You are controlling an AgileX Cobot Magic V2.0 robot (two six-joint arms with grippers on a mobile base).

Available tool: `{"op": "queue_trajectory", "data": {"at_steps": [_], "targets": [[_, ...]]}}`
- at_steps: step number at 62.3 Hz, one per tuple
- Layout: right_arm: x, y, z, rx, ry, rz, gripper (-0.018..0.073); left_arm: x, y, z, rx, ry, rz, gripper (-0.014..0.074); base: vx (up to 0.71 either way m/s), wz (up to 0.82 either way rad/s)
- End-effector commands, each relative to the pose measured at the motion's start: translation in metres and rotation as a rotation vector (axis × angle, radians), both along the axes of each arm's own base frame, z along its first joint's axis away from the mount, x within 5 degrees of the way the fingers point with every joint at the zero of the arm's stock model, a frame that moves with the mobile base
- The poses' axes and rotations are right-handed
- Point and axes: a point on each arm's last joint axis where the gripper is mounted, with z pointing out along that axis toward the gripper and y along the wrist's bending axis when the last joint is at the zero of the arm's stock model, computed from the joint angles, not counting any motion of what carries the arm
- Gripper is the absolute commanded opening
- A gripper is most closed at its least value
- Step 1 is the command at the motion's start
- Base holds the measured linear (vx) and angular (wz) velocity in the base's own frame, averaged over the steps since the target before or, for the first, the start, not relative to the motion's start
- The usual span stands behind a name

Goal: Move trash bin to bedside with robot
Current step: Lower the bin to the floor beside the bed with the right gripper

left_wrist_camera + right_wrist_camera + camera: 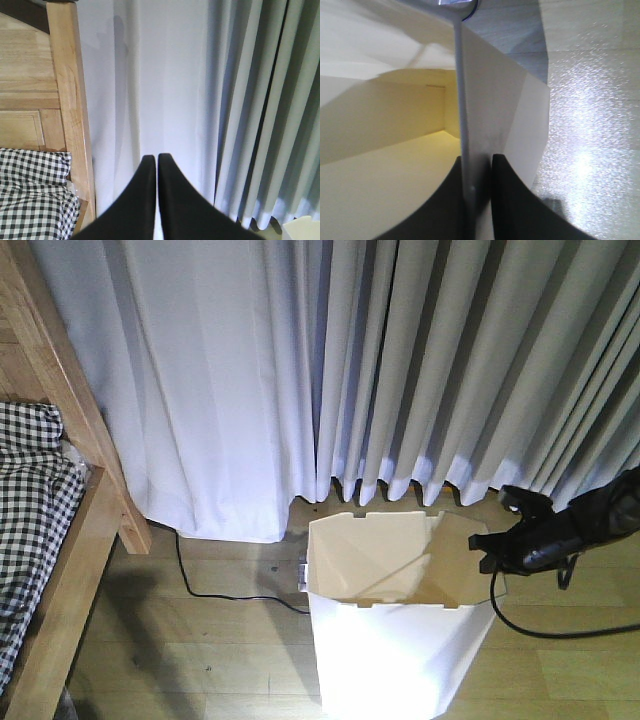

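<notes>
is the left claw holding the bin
No, the left claw is shut on nothing, with only the curtain behind it.

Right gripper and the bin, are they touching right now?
Touching. The right wrist view shows the right gripper closed on the bin wall, one finger on each side.

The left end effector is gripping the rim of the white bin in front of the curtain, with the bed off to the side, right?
No, the right end effector grips the rim of the bin, as the right wrist view shows; the left end effector is shut on nothing. The rest is right.
</notes>
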Motion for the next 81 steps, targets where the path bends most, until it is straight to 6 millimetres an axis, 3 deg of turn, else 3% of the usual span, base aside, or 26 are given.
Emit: {"op": "queue_trajectory", "data": {"at_steps": [1,16,29,49,63,81], "targets": [[0.019,0.006,0.02,0.137,-0.044,-0.035,-0.0006,0.001,0.0,-0.002,-0.014,-0.06,-0.007,-0.0006,0.0,0.0],[0.023,0.012,-0.022,0.145,-0.009,-0.02,-0.0006,0.001,0.0,-0.002,-0.014,-0.06,-0.007,-0.0006,0.0,0.0],[0.039,0.026,-0.05,0.186,-0.021,0.023,-0.0006,0.001,0.0,-0.002,-0.014,-0.06,-0.007,-0.0006,0.0,0.0],[0.068,0.045,-0.065,0.326,-0.164,0.079,-0.0006,0.001,0.0,-0.002,-0.014,-0.06,-0.007,-0.0006,0.0,0.0],[0.058,0.053,-0.086,0.245,-0.144,0.131,-0.0006,0.001,0.0,-0.002,-0.014,-0.06,-0.007,-0.0006,0.0,0.0],[0.037,0.055,-0.118,0.284,-0.069,0.06,-0.0001,0.001,0.0,-0.002,-0.014,-0.06,-0.007,-0.0006,0.0,0.0]]}}
